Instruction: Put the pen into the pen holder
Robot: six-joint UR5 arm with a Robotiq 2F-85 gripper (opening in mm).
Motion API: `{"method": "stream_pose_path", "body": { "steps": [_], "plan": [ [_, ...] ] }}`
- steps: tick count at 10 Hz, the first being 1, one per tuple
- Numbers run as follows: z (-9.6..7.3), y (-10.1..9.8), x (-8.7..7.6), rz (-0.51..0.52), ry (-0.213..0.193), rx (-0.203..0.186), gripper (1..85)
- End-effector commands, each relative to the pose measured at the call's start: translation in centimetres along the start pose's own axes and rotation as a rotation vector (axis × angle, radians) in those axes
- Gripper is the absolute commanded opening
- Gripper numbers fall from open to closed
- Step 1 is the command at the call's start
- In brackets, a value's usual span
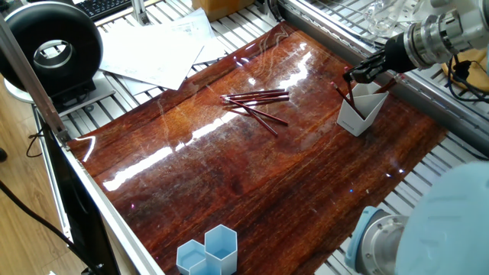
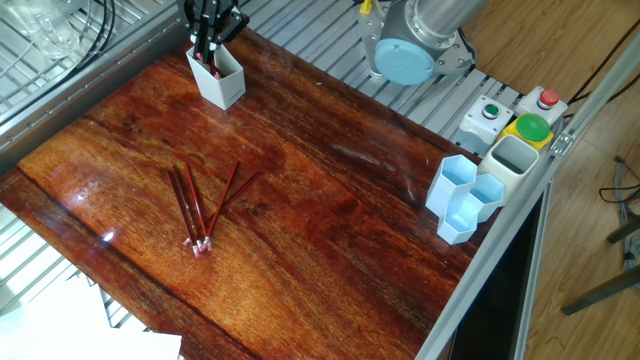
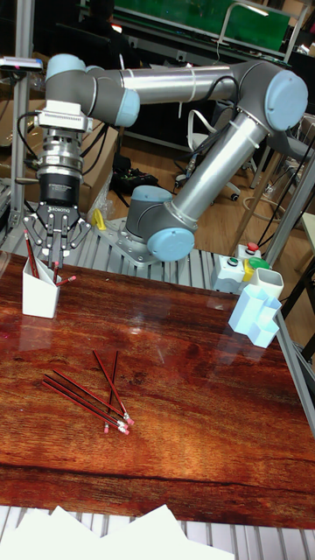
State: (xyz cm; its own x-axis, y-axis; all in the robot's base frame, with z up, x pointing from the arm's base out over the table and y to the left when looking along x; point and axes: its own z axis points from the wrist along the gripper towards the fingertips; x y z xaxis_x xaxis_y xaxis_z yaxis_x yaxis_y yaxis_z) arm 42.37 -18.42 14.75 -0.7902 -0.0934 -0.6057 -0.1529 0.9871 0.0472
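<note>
Tall fixed view: gripper [image 3: 56, 259] hangs at a tilt over the pen holder [image 3: 39, 295], which stands at the far left corner of the desk [image 3: 175, 411]. Fingers are spread a little, tips just above the holder's rim. I can't tell whether they grip anything; a red pen [image 3: 66, 280] sits in the holder tilted right with its pale eraser end sticking out past the rim, right below the fingertips. A second red pen [image 3: 31, 254] leans out of the holder's left side, well above the rim.

One fixed view: gripper [image 1: 365, 71] comes in from the right, fingertips over the pen holder [image 1: 359, 107] near the desk's far right edge. One dark pen [image 1: 345, 93] slants up out of the cup on its left side. Jaws look partly apart but contact is not resolvable here.

The other fixed view: gripper [image 2: 211, 22] directly above the pen holder [image 2: 217, 77], pen ends visible inside the cup.

Loose pens [image 3: 92, 394] lie in a fanned bunch on the desk, well apart from the holder, toward the near left part in the tall view; same bunch [image 1: 256, 105] mid-desk in the first fixed view, eraser ends clustered together [image 2: 200, 206].

Light blue hexagonal cups [image 3: 255, 319] stand at the desk's right edge, with a button box [image 2: 513, 118] just beyond them.
</note>
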Motion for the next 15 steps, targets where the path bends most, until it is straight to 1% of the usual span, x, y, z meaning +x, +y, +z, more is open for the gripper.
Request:
{"method": "stream_pose_path", "body": {
  "steps": [1, 3, 4, 6, 7, 8, 9, 10, 12, 13, 15],
  "plan": [
    [-2.2, -0.1, 0.3, 0.03, 0.092, 0.05, 20.7],
    [-2.5, 0.1, -0.2, 0.036, 0.098, 0.04, 21.7],
    [-2.8, 0.2, 0.2, 0.062, 0.129, 0.035, 21.7],
    [-5.0, -1.4, 3.3, 0.087, 0.327, 0.083, 20.0],
    [-6.0, -2.2, 4.7, 0.095, 0.406, 0.105, 18.7],
    [-6.8, -2.9, 5.9, 0.086, 0.466, 0.13, 18.7],
    [-7.2, -3.8, 6.7, 0.067, 0.508, 0.161, 16.7],
    [-7.2, -4.7, 6.8, 0.045, 0.532, 0.177, 11.3],
    [-7.5, -5.3, 7.0, 0.046, 0.585, 0.179, 2.0],
    [-7.6, -4.7, 7.5, 0.064, 0.614, 0.156, 1.0],
    [-7.8, -3.0, 9.1, 0.109, 0.695, 0.097, 1.0]
  ]
}}
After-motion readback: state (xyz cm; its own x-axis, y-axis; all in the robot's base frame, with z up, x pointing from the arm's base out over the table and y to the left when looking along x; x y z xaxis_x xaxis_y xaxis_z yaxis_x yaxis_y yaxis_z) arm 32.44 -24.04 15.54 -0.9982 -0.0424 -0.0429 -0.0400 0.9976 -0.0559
